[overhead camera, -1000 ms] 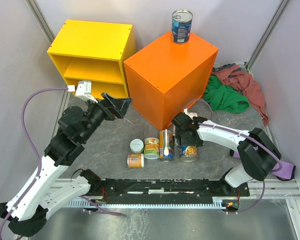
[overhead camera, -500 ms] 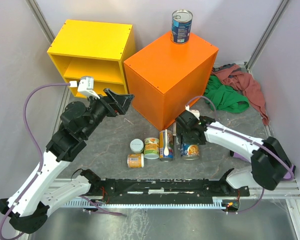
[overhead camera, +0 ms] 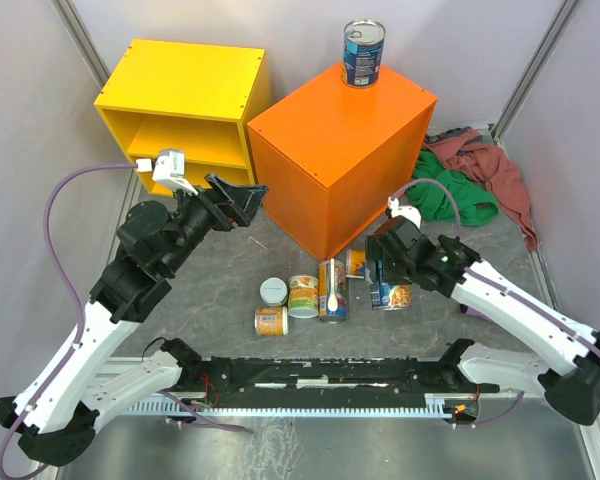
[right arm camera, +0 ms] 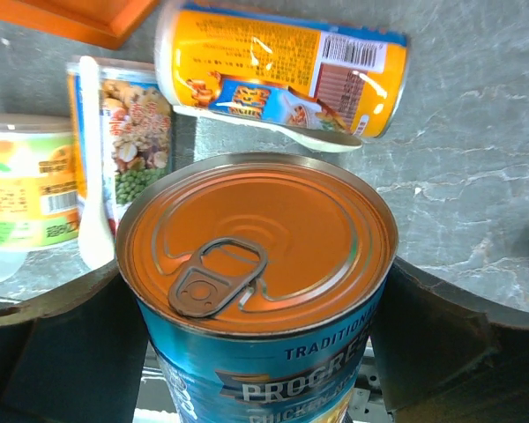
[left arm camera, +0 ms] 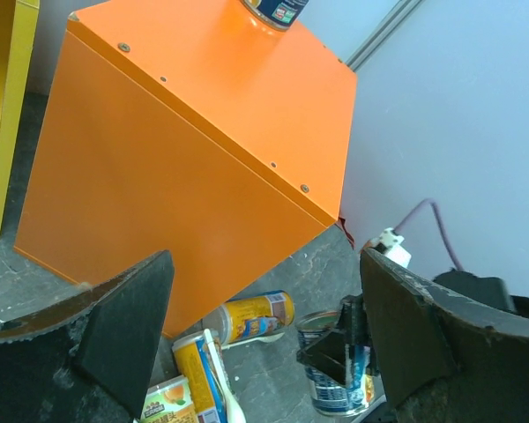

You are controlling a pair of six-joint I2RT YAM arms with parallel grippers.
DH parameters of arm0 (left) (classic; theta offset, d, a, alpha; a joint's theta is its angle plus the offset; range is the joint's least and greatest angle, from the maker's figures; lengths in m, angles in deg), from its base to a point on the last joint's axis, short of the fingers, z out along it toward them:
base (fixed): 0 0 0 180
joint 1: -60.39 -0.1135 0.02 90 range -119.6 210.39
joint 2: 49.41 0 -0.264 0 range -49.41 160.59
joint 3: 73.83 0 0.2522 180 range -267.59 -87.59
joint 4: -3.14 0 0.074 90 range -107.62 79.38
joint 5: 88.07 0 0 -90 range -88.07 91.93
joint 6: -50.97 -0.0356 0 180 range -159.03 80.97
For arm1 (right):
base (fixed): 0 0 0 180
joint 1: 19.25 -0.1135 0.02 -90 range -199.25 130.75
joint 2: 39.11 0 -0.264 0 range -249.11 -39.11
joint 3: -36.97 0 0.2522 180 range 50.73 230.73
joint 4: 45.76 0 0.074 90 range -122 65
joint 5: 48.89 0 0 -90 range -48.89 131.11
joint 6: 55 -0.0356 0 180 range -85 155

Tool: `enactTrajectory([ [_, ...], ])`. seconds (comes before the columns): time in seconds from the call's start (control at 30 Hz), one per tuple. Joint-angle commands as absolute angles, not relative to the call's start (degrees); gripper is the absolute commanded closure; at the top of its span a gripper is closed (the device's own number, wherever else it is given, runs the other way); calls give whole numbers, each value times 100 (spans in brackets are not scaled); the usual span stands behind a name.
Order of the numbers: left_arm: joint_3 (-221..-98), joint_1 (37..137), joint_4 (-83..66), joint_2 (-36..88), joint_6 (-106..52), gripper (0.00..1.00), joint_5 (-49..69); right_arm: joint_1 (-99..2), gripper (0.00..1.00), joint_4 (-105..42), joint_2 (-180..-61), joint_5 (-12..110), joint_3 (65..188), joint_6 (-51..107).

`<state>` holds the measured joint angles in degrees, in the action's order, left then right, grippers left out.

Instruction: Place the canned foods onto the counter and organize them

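Observation:
The orange counter carries one blue can at its back corner. Above the floor in front hangs another blue can. My right gripper is closed on it, lifting it. Its fingers flank the can's sides closely, below the pull-tab lid. An orange-yellow can lies on its side behind it. A tall can with a white spoon, a green-yellow can and two short cans are to the left. My left gripper hangs open and empty beside the counter's left face.
A yellow open-fronted shelf unit stands left of the counter. Green and red cloths lie heaped at its right. Grey walls close in on both sides. The black rail holding the arm bases runs along the near edge.
My right arm swung out and its gripper lifted the blue floor can, which shifted slightly right. My left gripper rose a little toward the counter.

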<state>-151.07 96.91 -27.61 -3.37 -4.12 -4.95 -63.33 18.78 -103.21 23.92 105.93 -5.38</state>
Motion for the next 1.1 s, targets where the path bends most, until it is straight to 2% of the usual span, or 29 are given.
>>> enactTrajectory([
  [0.0,-15375,9715,-2432,-374,-458,8,-341,-6433,99,1914,-9698,1919,11522,-420],
  [0.17,-15282,9720,-2236,-477,-443,9,-360,-6451,99,1979,-9564,1625,12351,-79],
  [0.4,-15470,9716,-2355,-456,-383,9,-366,-6449,99,1894,-10070,1128,14048,607],
  [0.77,-15693,9713,-2422,-418,-475,9,-473,-6447,99,402,-11067,305,15887,2341],
  [1.07,-15738,9713,-2164,-253,-521,9,-347,-6087,99,-1093,-11973,243,16588,3616],
])
